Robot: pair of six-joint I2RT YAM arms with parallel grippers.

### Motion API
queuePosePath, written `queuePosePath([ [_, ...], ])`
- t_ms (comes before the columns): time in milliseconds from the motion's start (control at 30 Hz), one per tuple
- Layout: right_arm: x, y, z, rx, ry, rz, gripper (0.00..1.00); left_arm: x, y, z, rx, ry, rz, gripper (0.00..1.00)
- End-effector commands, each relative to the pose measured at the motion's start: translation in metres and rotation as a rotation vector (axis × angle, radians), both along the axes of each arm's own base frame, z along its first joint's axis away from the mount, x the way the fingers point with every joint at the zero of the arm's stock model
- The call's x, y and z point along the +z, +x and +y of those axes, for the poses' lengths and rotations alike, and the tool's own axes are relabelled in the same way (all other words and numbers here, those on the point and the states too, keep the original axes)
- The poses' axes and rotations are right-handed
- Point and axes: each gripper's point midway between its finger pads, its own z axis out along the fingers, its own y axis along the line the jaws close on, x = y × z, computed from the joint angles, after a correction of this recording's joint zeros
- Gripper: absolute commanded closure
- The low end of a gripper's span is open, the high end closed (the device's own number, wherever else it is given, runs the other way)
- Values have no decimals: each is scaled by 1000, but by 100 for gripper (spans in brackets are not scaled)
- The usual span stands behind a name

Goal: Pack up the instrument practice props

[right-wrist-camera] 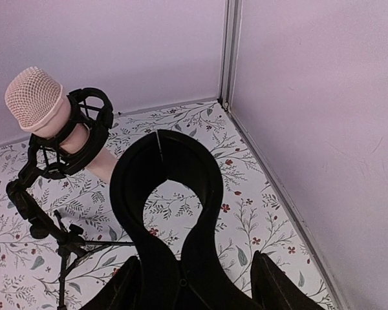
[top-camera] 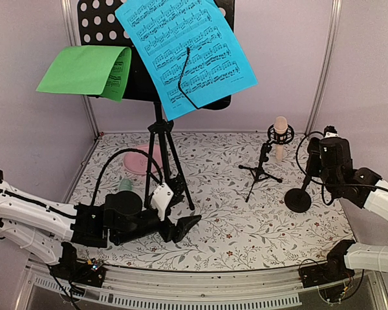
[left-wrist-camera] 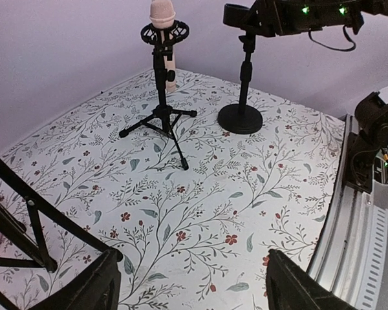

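The black perforated music desk (top-camera: 94,22) stands on tripod legs (top-camera: 160,155) at the back left. It carries a blue music sheet (top-camera: 181,51) and a folded green music sheet (top-camera: 84,70). A peach microphone (top-camera: 280,129) sits in a small black tripod (top-camera: 261,171), also in the left wrist view (left-wrist-camera: 162,19) and the right wrist view (right-wrist-camera: 35,100). A mint-green microphone (top-camera: 125,186) lies half hidden behind my left arm. My left gripper (top-camera: 189,226) is open and empty beside a tripod leg. My right gripper (top-camera: 318,155) is open around the black clip (right-wrist-camera: 168,187) of a round-base stand (top-camera: 298,200).
A pink round plate (top-camera: 142,160) lies behind the music stand's legs. Purple walls close the back and both sides, with a corner post (right-wrist-camera: 229,58) near my right gripper. A metal rail (top-camera: 200,284) runs along the near edge. A cable (top-camera: 302,152) loops by my right wrist.
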Motion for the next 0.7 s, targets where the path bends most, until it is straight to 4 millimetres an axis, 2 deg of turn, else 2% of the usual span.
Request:
queuePosePath([
  [0,10,0,-5,-32,61,-82,41,10,-3,-5,-5,-39,-4,22],
  [167,3,-2,-1,-10,85,-71,28,10,-5,-2,-10,-44,3,22],
  [267,14,0,2,7,89,-82,21,9,-5,1,-8,-45,4,22],
  [333,27,0,4,22,94,-92,16,9,-5,0,-9,-45,5,22],
  [500,79,3,16,99,118,-144,7,9,-4,-2,-8,-41,2,22],
  [600,102,8,31,179,118,-132,5,7,-3,-3,-5,-31,3,22],
  [667,113,13,49,263,152,-125,5,6,-3,-4,-2,-30,3,22],
])
